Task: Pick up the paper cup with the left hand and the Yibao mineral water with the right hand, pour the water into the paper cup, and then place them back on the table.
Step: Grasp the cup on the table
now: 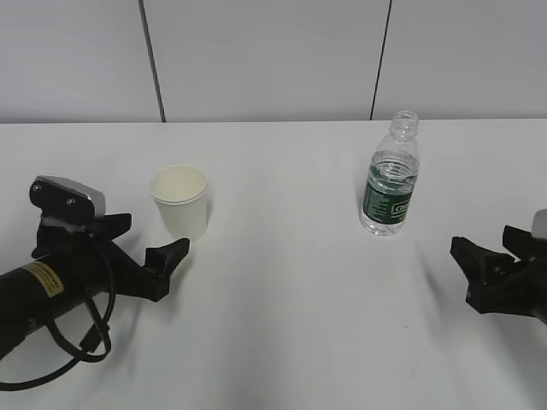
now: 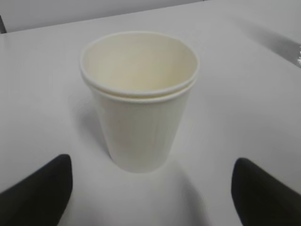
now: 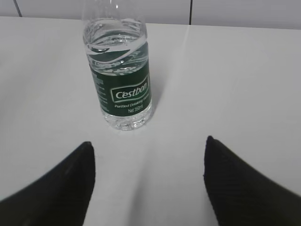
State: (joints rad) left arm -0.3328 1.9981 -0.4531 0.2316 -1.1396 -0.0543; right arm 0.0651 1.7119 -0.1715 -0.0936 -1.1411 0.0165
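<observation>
The paper cup point(image 1: 181, 202) stands upright on the white table point(image 1: 282, 307), left of centre. It looks empty and shows a double rim line point(image 2: 141, 92). My left gripper point(image 1: 158, 232) sits low just in front of it, open, its black fingertips point(image 2: 56, 179) spread wider than the cup and apart from it. The uncapped Yibao mineral water point(image 1: 391, 184) stands upright to the right, with a green label point(image 3: 127, 94) and water point(image 3: 115, 44) up to its shoulder. My right gripper point(image 1: 480, 239) is open, a short way in front of the bottle, with nothing between its fingers point(image 3: 235, 179).
A grey panelled wall point(image 1: 273, 60) with dark seams rises behind the table's back edge. A loose black cable point(image 1: 85, 354) loops beside the left arm at the front left. Bare tabletop lies between cup and bottle.
</observation>
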